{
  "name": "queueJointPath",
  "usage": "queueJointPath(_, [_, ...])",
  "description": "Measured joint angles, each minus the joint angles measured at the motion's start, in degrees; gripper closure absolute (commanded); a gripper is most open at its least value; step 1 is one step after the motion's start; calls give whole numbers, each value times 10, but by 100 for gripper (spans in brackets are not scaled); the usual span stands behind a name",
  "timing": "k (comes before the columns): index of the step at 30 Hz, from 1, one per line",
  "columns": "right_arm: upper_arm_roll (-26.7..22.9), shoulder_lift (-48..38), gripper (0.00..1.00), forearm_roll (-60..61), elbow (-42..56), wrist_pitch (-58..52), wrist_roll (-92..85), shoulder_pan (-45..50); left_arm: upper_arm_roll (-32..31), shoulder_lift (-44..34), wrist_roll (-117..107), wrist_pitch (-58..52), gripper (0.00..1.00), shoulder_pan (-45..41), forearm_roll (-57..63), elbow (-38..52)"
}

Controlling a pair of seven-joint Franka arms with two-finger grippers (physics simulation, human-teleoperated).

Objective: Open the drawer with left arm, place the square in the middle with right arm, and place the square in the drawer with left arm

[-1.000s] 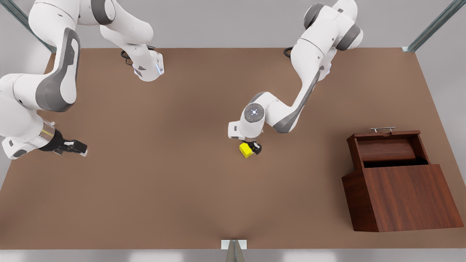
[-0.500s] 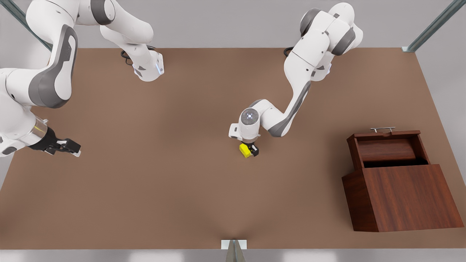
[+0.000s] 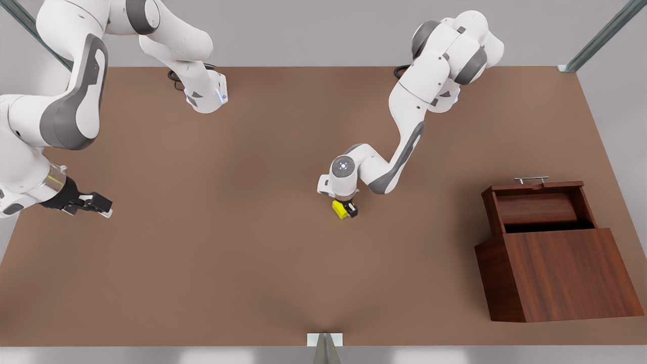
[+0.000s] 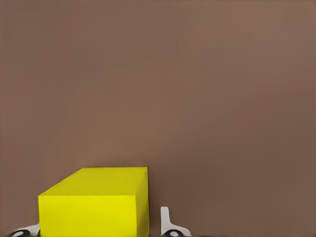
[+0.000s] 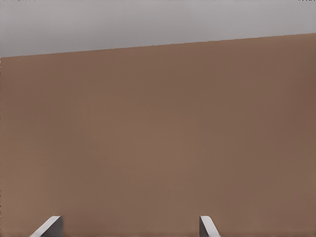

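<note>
Left gripper (image 3: 349,209) sits mid-worktop (image 3: 252,253), fingers (image 4: 165,221) either side of the yellow cube (image 3: 341,210), not yet clamped for the carry to the open drawer (image 3: 536,207). Right gripper (image 3: 98,204) waits aside, fingers spread.

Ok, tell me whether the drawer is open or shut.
Open. In the front view the drawer is pulled out of the cabinet, handle on its far edge, with its bare inside showing.
</note>
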Motion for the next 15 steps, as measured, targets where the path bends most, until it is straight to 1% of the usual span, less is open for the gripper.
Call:
queueJointPath(5, [0, 0, 0, 0, 1, 1, 1, -1, 0, 3, 0, 5, 30, 0, 0, 0])
queueJointPath(13, [0, 0, 0, 0, 1, 0, 1, -1, 0, -10, -6, -5, 32, 0, 7, 2])
queueJointPath(15, [0, -1, 0, -1, 1, 0, 1, -1, 0, -31, -5, -36, 32, 1, 9, 7])
